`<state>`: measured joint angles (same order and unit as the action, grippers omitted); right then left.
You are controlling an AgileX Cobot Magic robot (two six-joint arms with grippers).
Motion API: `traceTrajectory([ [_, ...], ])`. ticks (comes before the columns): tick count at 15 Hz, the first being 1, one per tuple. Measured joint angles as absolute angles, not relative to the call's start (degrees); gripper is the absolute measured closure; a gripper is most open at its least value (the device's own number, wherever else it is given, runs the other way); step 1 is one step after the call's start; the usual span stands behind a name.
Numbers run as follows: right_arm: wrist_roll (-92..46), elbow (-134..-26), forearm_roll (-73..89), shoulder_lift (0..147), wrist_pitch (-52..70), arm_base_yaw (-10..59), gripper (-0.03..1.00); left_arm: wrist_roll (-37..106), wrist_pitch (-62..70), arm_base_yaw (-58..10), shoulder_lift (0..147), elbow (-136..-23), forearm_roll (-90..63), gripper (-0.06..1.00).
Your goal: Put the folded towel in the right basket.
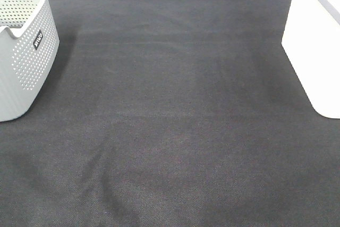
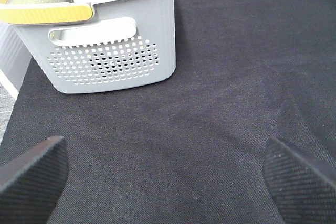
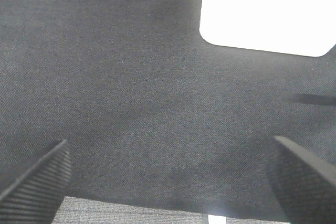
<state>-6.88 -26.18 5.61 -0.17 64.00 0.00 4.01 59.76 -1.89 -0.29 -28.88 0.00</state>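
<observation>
The right gripper (image 3: 168, 182) hangs wide open and empty over the dark cloth (image 1: 175, 131), the right basket (image 1: 319, 51) at the right edge of the high view and nearer this arm. The left gripper (image 2: 163, 177) is equally spread and empty, facing the grey perforated basket (image 1: 21, 51) at upper left. The folded towel shows in no view, so its direction cannot be told; the right basket's contents cannot be made out.

Dark woven cloth (image 1: 175, 120) covers the table, creased, evenly lit.
</observation>
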Motion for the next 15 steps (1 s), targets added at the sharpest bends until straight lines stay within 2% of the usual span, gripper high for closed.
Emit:
traceTrajectory([
  [15, -6.42, -26.07, 1.78, -0.17, 63.31, 0.0, -0.01, 4.01, 59.76, -1.89, -0.29, -28.88, 0.0, 0.01],
])
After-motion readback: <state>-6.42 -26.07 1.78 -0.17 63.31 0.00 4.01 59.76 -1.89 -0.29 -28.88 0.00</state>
